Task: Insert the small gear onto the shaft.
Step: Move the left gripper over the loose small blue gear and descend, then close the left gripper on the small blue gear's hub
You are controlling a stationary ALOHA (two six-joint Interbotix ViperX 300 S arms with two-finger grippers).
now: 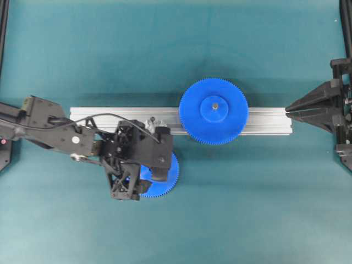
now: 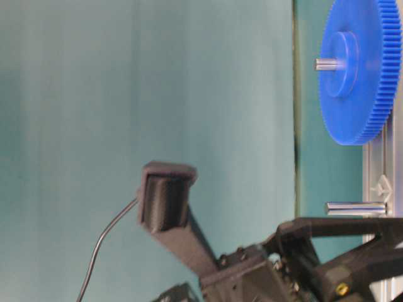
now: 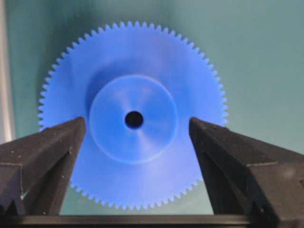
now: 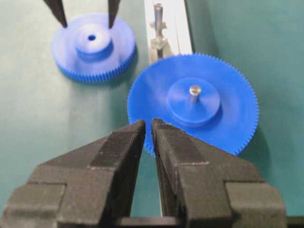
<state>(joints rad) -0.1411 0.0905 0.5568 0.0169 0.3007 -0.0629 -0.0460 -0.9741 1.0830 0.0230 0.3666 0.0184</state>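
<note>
The small gear (image 3: 134, 71) lies flat on the teal mat, a blue toothed disc with a raised hub and a small centre hole. My left gripper (image 3: 137, 121) hangs open right above it, its fingers (image 3: 52, 152) standing on either side of the hub with gaps to it. In the right wrist view the small gear (image 4: 92, 45) shows with both left fingertips (image 4: 59, 14) over it. The shaft (image 4: 158, 19) stands bare on its silvery bracket on the rail, also seen as the shaft (image 2: 356, 207) at table level. My right gripper (image 4: 148, 122) is shut and holds nothing.
A larger blue gear (image 1: 213, 111) sits on its own pin on the aluminium rail (image 1: 264, 121), to the right of the shaft. The left arm (image 1: 55, 132) reaches in over the rail's left end. The right gripper (image 1: 291, 113) rests at the rail's right end.
</note>
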